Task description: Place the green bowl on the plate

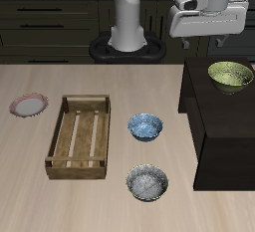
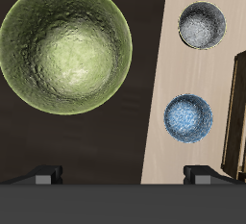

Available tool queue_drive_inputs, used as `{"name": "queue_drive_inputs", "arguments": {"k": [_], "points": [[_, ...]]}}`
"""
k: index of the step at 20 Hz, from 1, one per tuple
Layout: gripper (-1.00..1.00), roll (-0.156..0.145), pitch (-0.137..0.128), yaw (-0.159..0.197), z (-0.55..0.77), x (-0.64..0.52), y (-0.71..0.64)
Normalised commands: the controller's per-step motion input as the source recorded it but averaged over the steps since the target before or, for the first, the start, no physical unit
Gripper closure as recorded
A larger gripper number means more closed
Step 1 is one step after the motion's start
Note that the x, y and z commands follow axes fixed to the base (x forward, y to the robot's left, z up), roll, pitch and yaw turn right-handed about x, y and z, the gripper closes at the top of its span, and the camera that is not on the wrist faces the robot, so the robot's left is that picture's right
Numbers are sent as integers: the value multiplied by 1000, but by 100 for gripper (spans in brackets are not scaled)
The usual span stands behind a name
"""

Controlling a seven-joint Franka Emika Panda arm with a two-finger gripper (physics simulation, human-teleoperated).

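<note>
The green bowl [image 1: 230, 75] [image 2: 64, 48] sat upright on a dark block [image 1: 224, 126] at the side of the surface [image 1: 120, 201]. The claw [image 1: 213, 43] hung in the air above the bowl, not touching it. Its two fingers [image 2: 44, 175] were spread wide apart and held nothing. The plate [image 1: 28, 106] lay far off, past a wooden tray [image 1: 80, 136]. Two blue-grey bowls [image 1: 145, 127] sat between the tray and the block.

In the exterior view the green bowl [image 1: 230, 75] sits upper right on a raised block [image 1: 224, 136], the plate [image 1: 28, 106] lies at the left edge on the worktop [image 1: 30, 186], and a wooden tray [image 1: 80, 136] lies between it and two bowls [image 1: 145, 127] [image 1: 147, 183] at centre.
</note>
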Motion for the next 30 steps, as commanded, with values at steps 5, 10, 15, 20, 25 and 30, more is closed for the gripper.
{"name": "queue_drive_inputs", "arguments": {"k": [5, 10, 15, 20, 25, 30], "points": [[-100, -16, 10, 10, -37, 260, 72], [-100, -49, -12, 17, -30, 288, 90], [-100, -9, -6, 16, -73, 171, 117], [-100, 8, 0, -12, -165, 90, 37], [-100, 51, 18, -11, -394, -15, 23], [-100, 14, 25, -11, -262, -56, -72]]}}
